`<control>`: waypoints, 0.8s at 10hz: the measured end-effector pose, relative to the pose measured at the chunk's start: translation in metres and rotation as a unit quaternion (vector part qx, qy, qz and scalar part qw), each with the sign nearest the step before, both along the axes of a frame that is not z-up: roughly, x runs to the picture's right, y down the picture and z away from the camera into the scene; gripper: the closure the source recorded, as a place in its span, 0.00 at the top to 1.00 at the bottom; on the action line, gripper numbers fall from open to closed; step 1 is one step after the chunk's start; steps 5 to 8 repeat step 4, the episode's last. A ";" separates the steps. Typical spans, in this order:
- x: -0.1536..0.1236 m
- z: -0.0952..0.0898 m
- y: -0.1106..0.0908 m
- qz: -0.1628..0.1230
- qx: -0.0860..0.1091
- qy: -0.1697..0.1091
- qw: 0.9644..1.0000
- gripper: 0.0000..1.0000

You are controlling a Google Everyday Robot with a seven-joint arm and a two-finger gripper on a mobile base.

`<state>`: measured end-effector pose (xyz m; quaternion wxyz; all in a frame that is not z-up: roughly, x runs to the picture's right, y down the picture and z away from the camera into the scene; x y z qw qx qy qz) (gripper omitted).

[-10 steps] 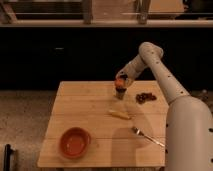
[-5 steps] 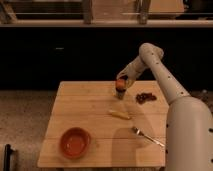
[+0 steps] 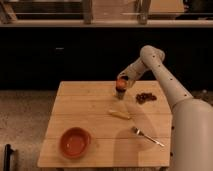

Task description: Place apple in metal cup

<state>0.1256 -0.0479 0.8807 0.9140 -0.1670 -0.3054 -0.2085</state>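
The apple [image 3: 121,83] is a small orange-red ball sitting at the mouth of the metal cup [image 3: 120,92]. The cup is a short dark cylinder standing upright at the far middle of the wooden table [image 3: 85,112]. My gripper [image 3: 121,77] is right above the apple, at or touching its top. The arm reaches in from the lower right over the table's right side. The gripper and the apple hide the cup's rim.
A dark red grape cluster [image 3: 145,97] lies just right of the cup. A pale yellow food piece [image 3: 120,114] lies in front of the cup. A fork [image 3: 148,137] lies at the front right. A wide orange-red bowl [image 3: 75,141] stands at the front left.
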 end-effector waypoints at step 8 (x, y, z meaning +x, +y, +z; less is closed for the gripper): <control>0.003 -0.002 -0.004 0.007 0.007 0.002 1.000 0.80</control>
